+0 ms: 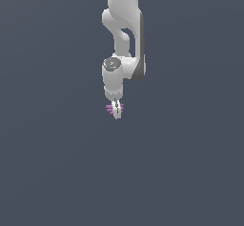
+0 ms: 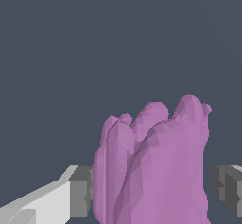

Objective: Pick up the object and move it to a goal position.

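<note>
The white two-finger gripper (image 1: 116,111) stands partly open around the small ridged magenta-purple object (image 1: 115,108); one pad touches, a gap remains at 3 o'clock. Closing unevenly could push it sideways.

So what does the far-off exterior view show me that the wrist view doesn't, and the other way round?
Only the exterior view shows the white arm reaching down from above, with the gripper at its tip and the purple object looking tiny there. Only the wrist view shows the object close up: lumpy, with several rounded ridges side by side, sitting between the grey finger pads, with a visible gap to the other pad. Both show the same purple object at the gripper against a plain dark grey background.
</note>
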Controlling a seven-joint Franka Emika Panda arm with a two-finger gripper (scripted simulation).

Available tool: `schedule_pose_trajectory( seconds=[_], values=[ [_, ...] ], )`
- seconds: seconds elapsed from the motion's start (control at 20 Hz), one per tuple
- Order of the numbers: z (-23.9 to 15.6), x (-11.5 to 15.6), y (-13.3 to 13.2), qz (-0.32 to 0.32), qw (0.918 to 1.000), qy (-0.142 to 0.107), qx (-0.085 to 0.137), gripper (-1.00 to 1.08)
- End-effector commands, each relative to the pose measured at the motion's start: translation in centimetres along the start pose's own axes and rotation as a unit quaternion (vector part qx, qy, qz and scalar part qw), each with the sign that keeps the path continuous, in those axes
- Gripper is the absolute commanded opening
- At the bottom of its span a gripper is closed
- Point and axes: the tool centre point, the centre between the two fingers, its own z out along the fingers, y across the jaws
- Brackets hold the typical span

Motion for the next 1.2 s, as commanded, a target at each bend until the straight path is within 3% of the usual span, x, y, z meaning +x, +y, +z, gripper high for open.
schedule_pose_trajectory(
  seconds=[0.0, 1.15],
  values=[
    [-1.2, 0.8, -0.3, 0.000, 1.0000, 0.000, 0.000, -1.00],
    [-20.4, 12.2, -6.2, 0.000, 1.0000, 0.002, -0.002, -1.00]
  ],
)
